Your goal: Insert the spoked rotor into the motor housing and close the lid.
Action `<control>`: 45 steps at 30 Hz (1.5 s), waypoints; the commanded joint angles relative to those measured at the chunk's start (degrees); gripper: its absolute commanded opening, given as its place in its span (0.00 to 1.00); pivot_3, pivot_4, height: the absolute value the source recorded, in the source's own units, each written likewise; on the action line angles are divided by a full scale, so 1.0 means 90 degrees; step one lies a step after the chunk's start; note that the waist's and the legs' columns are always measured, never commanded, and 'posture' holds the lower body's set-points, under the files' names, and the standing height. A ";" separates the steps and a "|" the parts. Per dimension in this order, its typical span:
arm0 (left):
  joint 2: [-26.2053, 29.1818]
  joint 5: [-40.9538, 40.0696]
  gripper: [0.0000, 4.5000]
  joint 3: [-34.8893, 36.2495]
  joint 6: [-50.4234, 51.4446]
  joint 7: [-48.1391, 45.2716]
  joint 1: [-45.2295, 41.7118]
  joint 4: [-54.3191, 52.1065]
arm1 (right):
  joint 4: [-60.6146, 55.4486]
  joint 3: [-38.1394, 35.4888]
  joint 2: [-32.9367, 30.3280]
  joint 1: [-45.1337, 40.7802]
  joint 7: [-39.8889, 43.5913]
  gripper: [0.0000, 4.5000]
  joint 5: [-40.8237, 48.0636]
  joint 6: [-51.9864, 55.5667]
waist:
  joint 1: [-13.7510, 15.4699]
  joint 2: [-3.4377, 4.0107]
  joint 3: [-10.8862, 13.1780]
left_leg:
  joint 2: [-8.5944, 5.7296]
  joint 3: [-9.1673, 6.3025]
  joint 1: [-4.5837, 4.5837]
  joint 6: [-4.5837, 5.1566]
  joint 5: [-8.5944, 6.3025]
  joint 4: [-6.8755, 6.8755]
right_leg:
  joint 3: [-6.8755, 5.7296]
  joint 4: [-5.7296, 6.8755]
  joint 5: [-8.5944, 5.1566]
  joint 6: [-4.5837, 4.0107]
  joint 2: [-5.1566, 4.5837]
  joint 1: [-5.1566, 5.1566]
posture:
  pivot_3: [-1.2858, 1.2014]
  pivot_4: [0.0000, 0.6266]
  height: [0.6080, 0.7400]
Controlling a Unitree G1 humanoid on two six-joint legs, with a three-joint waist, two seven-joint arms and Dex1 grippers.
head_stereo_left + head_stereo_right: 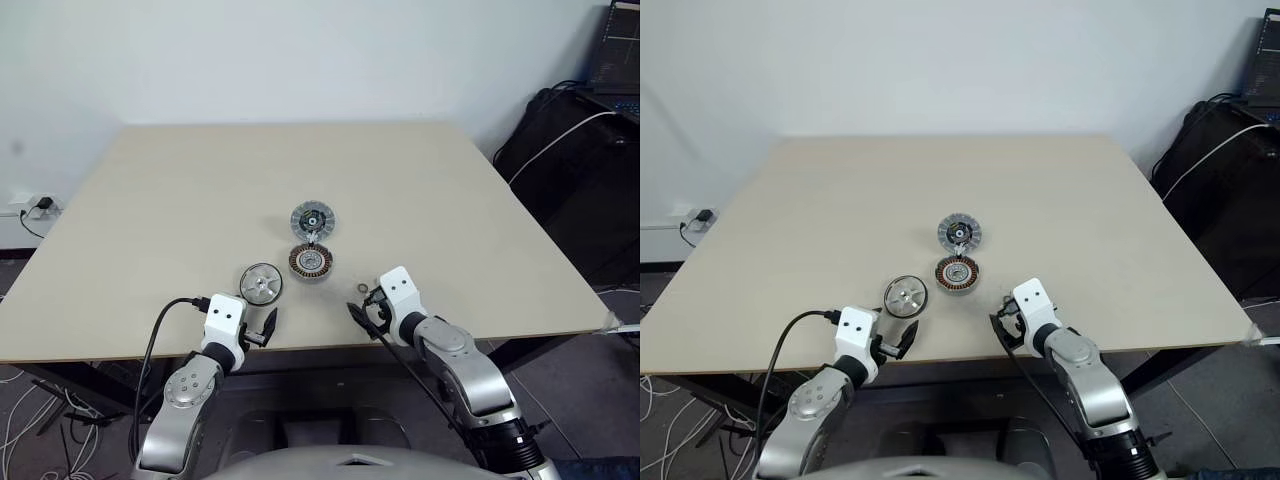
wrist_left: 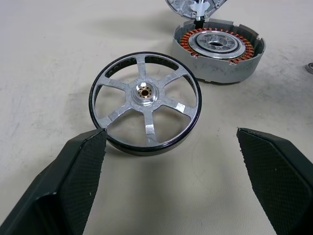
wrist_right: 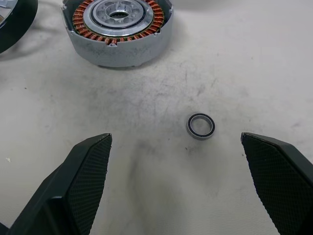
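- Two grippers are held over the desk's [image 1: 120, 200] near edge, fingers spread wide, nothing gripped: left gripper [image 1: 264, 327], right gripper [image 1: 362, 307].
- Spoked rotor [image 1: 261, 283] is seen leftmost, near that edge.
- Motor housing [image 1: 311, 262] is placed beside it.
- Lid [image 1: 313, 219] is set just behind the housing.
- Small ring [image 3: 200, 126] is seen rightmost.

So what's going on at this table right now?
A two-armed robot is about to assemble a small motor. Nothing is held: the left gripper is open just short of the spoked rotor, and the right gripper is open near a small ring. The motor housing, copper windings facing up, sits in the middle of the table with nothing in it, and the lid lies just beyond it, so no step is done yet.
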 commanded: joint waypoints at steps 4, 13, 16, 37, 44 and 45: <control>0.0007 -0.0010 0.99 -0.0009 -0.0055 -0.0003 -0.0077 -0.0193 | -0.0044 -0.0047 0.0027 -0.0100 -0.0027 1.00 -0.0002 -0.0139 | 0.0000 -0.0001 0.0001 | 0.0000 0.0000 0.0000 0.0000 0.0000 0.0000 | 0.0000 0.0000 0.0000 0.0000 0.0000 0.0000 | 0.52 0.00 1.00; 0.0026 -0.0020 0.99 0.0007 -0.0042 -0.0015 -0.0063 -0.0203 | -0.0032 -0.0031 0.0034 -0.0121 -0.0033 1.00 -0.0022 -0.0170 | 0.0000 0.0000 0.0002 | 0.0000 0.0000 -0.0001 0.0000 0.0000 0.0000 | 0.0000 0.0000 0.0000 0.0000 0.0000 -0.0001 | 0.52 0.00 1.00; 0.0039 -0.0022 0.99 0.0014 -0.0034 -0.0021 -0.0061 -0.0218 | -0.0022 -0.0028 0.0045 -0.0140 -0.0048 1.00 -0.0034 -0.0182 | 0.0000 0.0001 0.0002 | 0.0000 0.0000 -0.0002 0.0000 0.0000 0.0000 | 0.0000 0.0000 0.0000 0.0000 0.0000 -0.0001 | 0.52 0.00 1.00; 0.0007 -0.0020 0.99 0.0019 -0.0029 0.0032 -0.0052 -0.0242 | 0.2165 -0.0134 0.0605 -0.1560 -0.0482 1.00 -0.0265 -0.0804 | -0.0007 0.0004 0.0006 | -0.0001 0.0005 -0.0005 -0.0002 0.0002 -0.0002 | 0.0001 0.0001 0.0001 0.0000 0.0011 -0.0006 | 0.52 0.00 1.00; -0.0006 -0.0026 0.99 0.0058 -0.0042 0.0086 0.0040 -0.0300 | 0.2644 -0.0293 0.0634 -0.1526 -0.0441 1.00 -0.0196 -0.0892 | -0.0009 0.0008 0.0006 | -0.0001 0.0008 -0.0002 -0.0003 0.0003 -0.0002 | 0.0005 0.0003 0.0001 0.0000 0.0026 -0.0003 | 0.52 0.00 1.00; -0.0005 -0.0028 0.99 0.0060 -0.0044 0.0091 0.0053 -0.0304 | 0.2604 -0.0320 0.0623 -0.1447 -0.0423 1.00 -0.0171 -0.0865 | -0.0008 0.0009 0.0005 | -0.0001 0.0008 -0.0002 -0.0003 0.0003 -0.0002 | 0.0004 0.0003 0.0001 0.0000 0.0026 -0.0004 | 0.52 0.00 1.00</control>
